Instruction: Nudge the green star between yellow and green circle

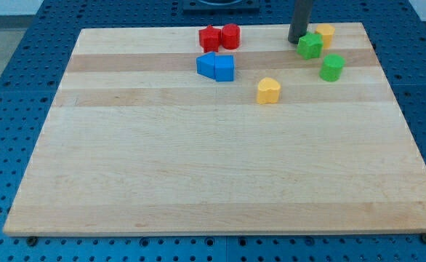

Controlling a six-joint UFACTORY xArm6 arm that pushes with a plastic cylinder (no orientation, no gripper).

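Wood board (220,160): my tip (297,40) touching green star (310,46) left side; orientation unclear.

Lab bench setup: wooden board (220,182) on blue perforated table (24,80), toy blocks scattered.

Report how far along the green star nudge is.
Done: my tip has reached the green star, standing just to the view's left of it. In hand: the star lies close beside the yellow block at the view's top right. Left: the green circle sits apart, lower right, so the star is not yet clearly between them.
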